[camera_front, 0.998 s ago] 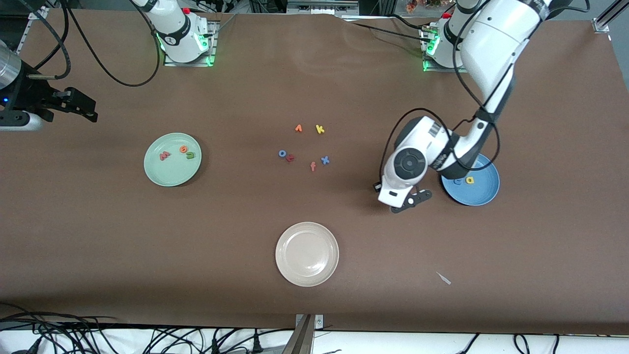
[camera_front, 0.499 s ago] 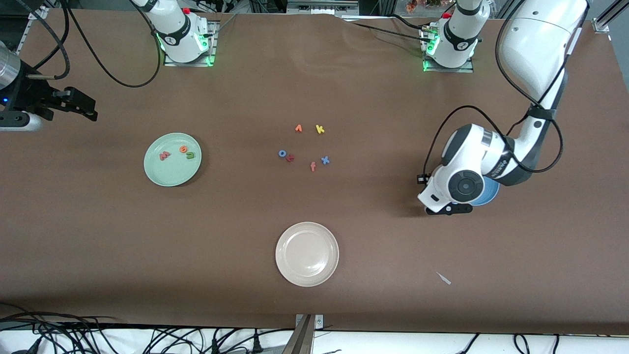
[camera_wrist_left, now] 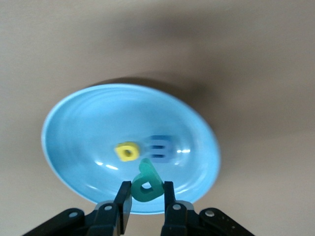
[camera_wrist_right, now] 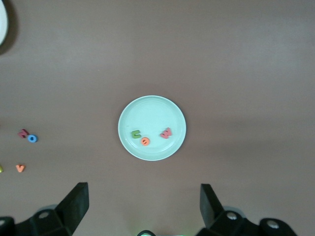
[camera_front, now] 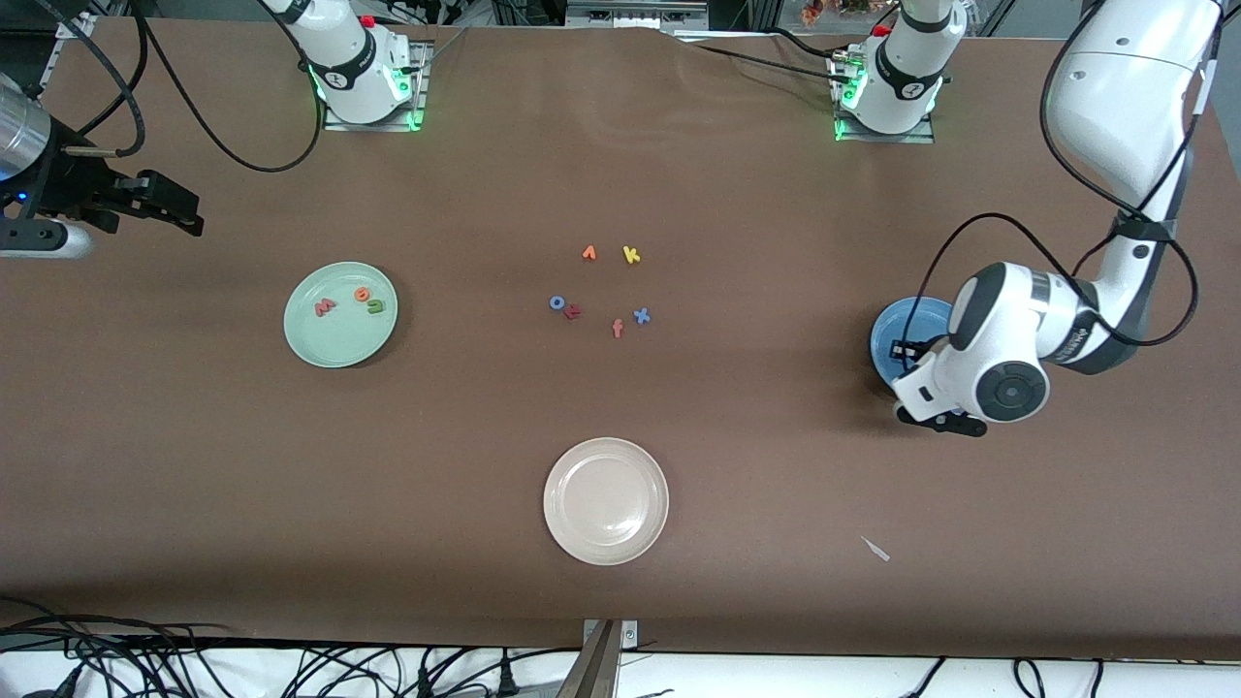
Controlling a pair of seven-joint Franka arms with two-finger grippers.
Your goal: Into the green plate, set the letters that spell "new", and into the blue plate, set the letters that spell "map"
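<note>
My left gripper [camera_front: 938,423] hangs over the blue plate [camera_front: 897,325], above the side nearest the middle of the table. It is shut on the teal p [camera_wrist_left: 146,186], which stands upright between its fingers. In the left wrist view the yellow a [camera_wrist_left: 127,151] and the blue m [camera_wrist_left: 161,148] lie side by side in the blue plate [camera_wrist_left: 74,142]. The green plate [camera_front: 339,334] holds the pinkish-red w [camera_front: 325,307], the orange e [camera_front: 362,294] and the olive n [camera_front: 376,306]. My right gripper [camera_front: 175,215] waits open and empty at the right arm's end of the table.
A cream-white plate [camera_front: 606,500] sits near the table's front edge. Mid-table lie an orange v-shaped letter [camera_front: 588,253], a yellow k [camera_front: 631,255], a blue o [camera_front: 556,302], a red letter [camera_front: 574,311], a pink f [camera_front: 618,329] and a blue x [camera_front: 641,315].
My left arm has swung toward its own end of the table, carrying the teal p from beside the blue plate to over it. The right gripper shifted slightly.
</note>
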